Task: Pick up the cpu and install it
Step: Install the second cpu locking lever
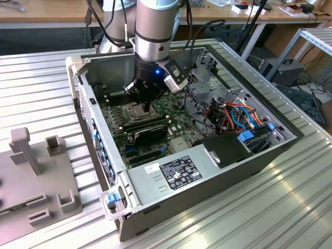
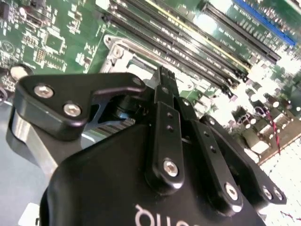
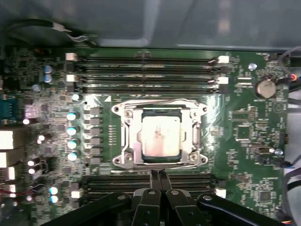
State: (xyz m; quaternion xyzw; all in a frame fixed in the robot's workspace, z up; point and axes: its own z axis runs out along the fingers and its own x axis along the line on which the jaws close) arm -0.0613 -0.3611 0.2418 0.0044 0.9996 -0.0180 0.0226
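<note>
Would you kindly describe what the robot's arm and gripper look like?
In the exterior view the arm is a thick silver-grey cylinder with black cables alongside and a small blue light near the wrist. The gripper is glossy black: linked bars fixed with silver screws, tapering to two slim black fingers, with white lettering on its body.

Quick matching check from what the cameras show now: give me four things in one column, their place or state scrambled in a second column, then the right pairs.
Things:
1. cpu
2. gripper
3. motherboard
4. computer case

Place or state:
A. green, with long memory slots
B. lying in the metal-framed socket
C. fingers together, holding nothing, just off the socket's edge
D. open on the ribbed metal table

Pairs: 1-B, 2-C, 3-A, 4-D
</note>
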